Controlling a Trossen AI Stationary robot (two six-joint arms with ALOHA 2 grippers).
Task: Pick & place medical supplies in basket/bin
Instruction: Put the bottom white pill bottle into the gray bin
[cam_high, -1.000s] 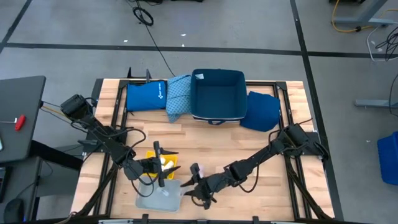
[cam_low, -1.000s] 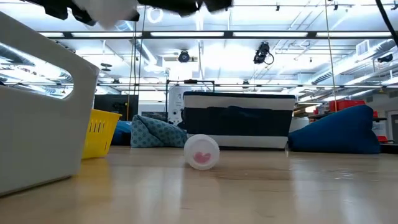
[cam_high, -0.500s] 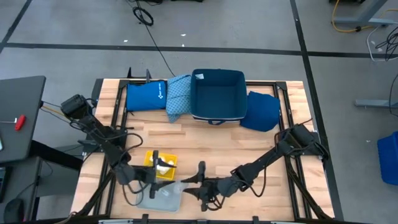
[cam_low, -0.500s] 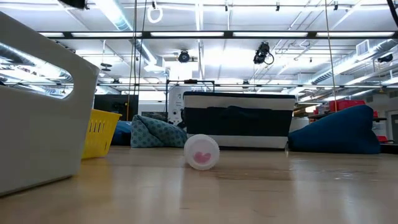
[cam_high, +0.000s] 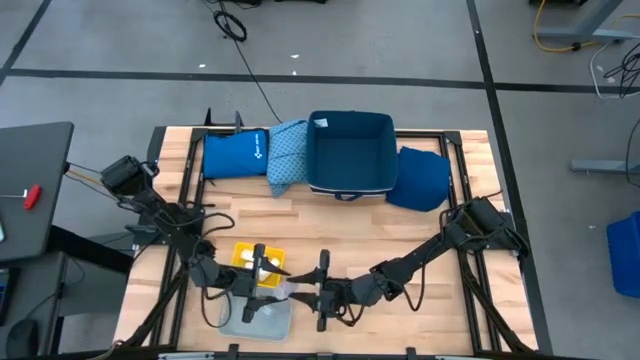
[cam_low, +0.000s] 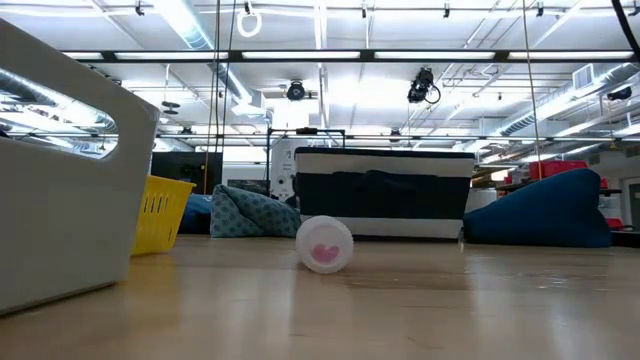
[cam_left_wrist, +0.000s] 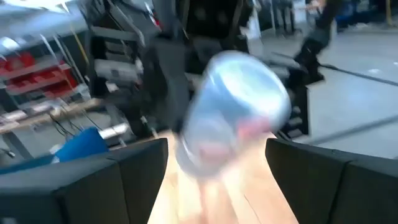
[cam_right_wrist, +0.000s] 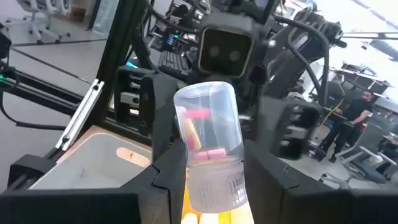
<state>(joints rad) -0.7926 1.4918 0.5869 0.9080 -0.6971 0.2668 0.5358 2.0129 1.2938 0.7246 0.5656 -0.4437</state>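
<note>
A small clear vial (cam_right_wrist: 208, 134) with pink and yellow pieces inside sits in my right gripper (cam_high: 320, 291), which is shut on it above the near part of the table. My left gripper (cam_high: 256, 282) faces it, open, over the grey bin (cam_high: 256, 318). In the left wrist view the blurred vial (cam_left_wrist: 233, 109) shows end-on between my fingers (cam_left_wrist: 134, 171); whether it touches them I cannot tell. A second vial (cam_low: 324, 243) lies on its side on the table. The teal patterned cloth (cam_high: 287, 153) and a dark blue cloth (cam_high: 418, 178) flank the navy bin (cam_high: 350, 150). My right gripper pinches the vial between its two fingers (cam_right_wrist: 166, 180) at the ribbed cap end (cam_right_wrist: 214, 185). The fingers come level from the table's right side. The vial is lifted clear, and its rounded free end (cam_right_wrist: 205, 99) points toward my left gripper.
A yellow basket (cam_high: 244, 256) holding white packets stands just beyond the grey bin. A blue pouch (cam_high: 234, 155) lies at the far left beside the teal cloth. Bare wood spreads across the middle of the table (cam_high: 330, 225). A person stands in the room behind.
My left gripper has moved from over the yellow basket toward the near edge and now stands over the grey bin, facing the right gripper. My right gripper has shifted slightly toward the left one. Both have left the top of the low view.
</note>
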